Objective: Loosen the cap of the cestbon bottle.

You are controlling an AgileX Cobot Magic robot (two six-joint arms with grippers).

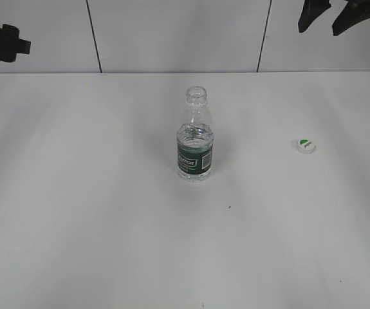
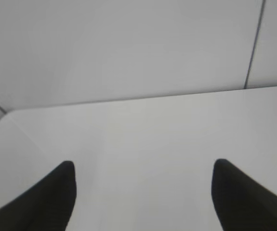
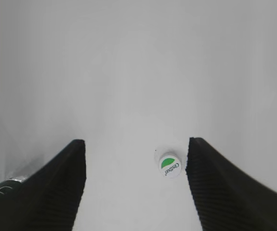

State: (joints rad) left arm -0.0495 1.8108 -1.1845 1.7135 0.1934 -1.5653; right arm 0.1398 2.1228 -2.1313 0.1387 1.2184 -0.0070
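The cestbon bottle (image 1: 194,136) stands upright in the middle of the white table, its neck open and without a cap. The cap (image 1: 304,146) lies on the table to the bottle's right, green mark up; it also shows in the right wrist view (image 3: 169,166). My right gripper (image 1: 329,18) is open and empty, raised high above the table's back right; in its wrist view (image 3: 137,149) the cap lies far below, near the right finger. My left gripper (image 2: 143,166) is open and empty over bare table; in the exterior view (image 1: 4,44) it hangs at the far left edge.
A white table (image 1: 107,225) fills the scene, backed by a white panelled wall (image 1: 172,32) with dark seams. The left wrist view shows the table's back left corner (image 2: 8,115).
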